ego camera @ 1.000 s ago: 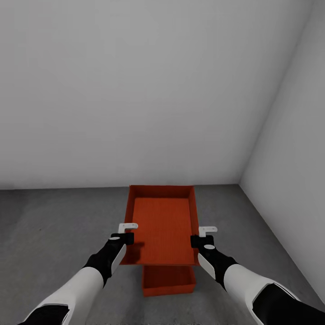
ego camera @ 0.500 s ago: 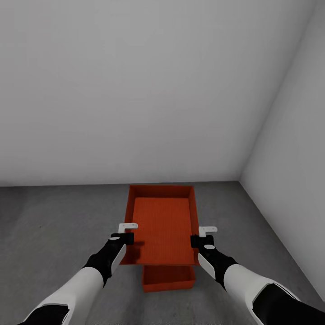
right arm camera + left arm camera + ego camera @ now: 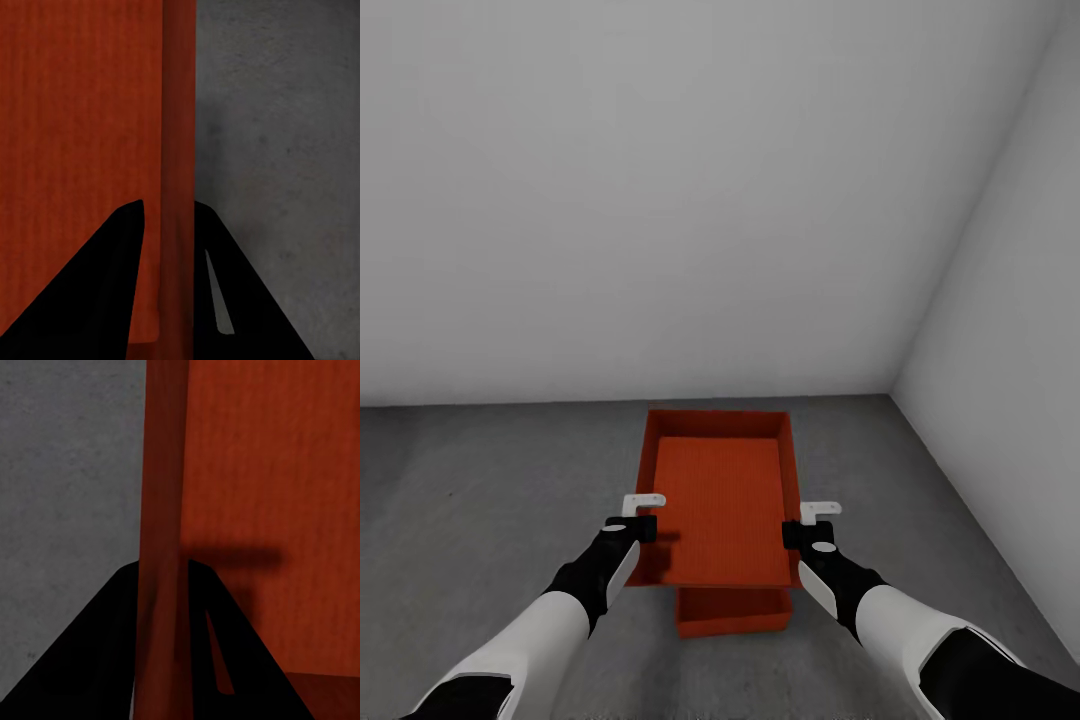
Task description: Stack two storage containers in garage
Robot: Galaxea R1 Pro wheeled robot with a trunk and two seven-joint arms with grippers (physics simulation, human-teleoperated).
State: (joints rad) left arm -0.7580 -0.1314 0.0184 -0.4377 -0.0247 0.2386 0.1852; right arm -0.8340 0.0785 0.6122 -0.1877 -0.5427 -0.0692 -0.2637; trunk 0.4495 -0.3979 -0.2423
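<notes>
Garage corner: plain matte white walls [image 3: 690,200], rough dark grey concrete floor [image 3: 490,480], speckled in the wrist views.

Upper storage container [image 3: 722,500]: orange-red rectangular tub, thin straight walls, flat bottom with fine ribbed texture. Held up between both arms, level, long axis pointing away from the robot. Lower storage container [image 3: 732,612], same orange-red box shape, sits on the floor directly under it; only its near end shows past the upper tub's near edge. Cannot tell if the two touch.

Left gripper [image 3: 640,522]: black fingers, white bracket on top, clamped on the upper tub's left wall near the near corner. In the left wrist view the thin red wall [image 3: 161,585] runs straight between the two dark fingers [image 3: 90,660], one inside the tub, one outside, with a finger shadow on the tub bottom.

Right gripper [image 3: 800,530]: same build, clamped on the right wall opposite. In the right wrist view the wall edge [image 3: 178,225] passes between the black fingers [image 3: 247,300], orange interior one side, grey floor the other.

White forearms with black wrists reach in from the lower corners.
</notes>
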